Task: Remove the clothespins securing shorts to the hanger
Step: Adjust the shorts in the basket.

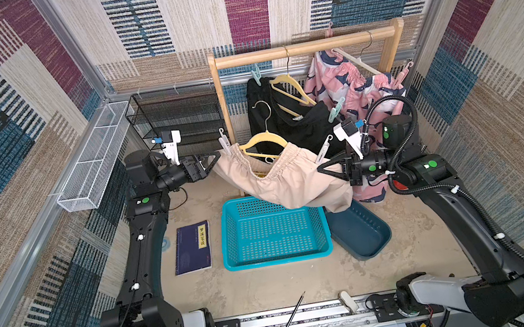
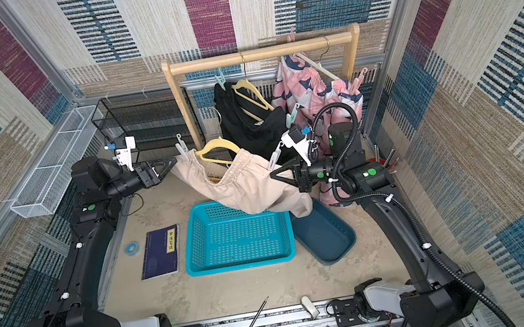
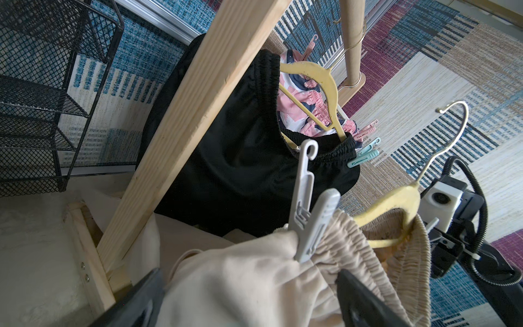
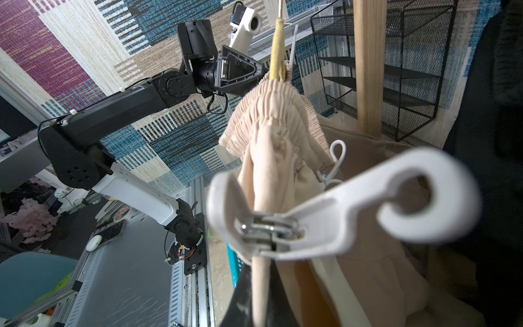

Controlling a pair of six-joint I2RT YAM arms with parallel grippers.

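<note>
- Nearest me, the teal basket (image 1: 277,261) holds no pin that I can see. I judge that no clothespin has come off yet.
- The right gripper (image 1: 322,167) has its jaws closed tight on a fold of the beige shorts (image 1: 290,181), at the right end of the waistband.
- The right white clothespin (image 1: 324,149) stands just above those jaws. It is clamped on the waistband and is not held.
- The left gripper (image 1: 214,159) has its jaws spread wide, straddling the left edge of the same shorts.
- The left white clothespin (image 1: 224,141) sits just past its fingertips, clipped on and untouched. Whether the cloth rests on a jaw I cannot tell from the wrist view.
- The yellow hanger (image 1: 266,138) inside the beige shorts has its hook off the wooden rack (image 1: 307,46). The garment is slung between the two arms, above the basket.
- Farther back on the rack, the black shorts (image 1: 283,123) carry the upper mint clothespin (image 1: 256,75) and the lower mint clothespin (image 1: 336,110), both in place.
- Farthest back, the pink printed shorts (image 1: 339,82) carry the near pink clothespin (image 1: 404,72).
- The far pink clothespin (image 3: 308,48) shows only in part, apparently clipped too.
- Tally: all six pins are left to remove. The left white one lies closest to open jaws.
</note>
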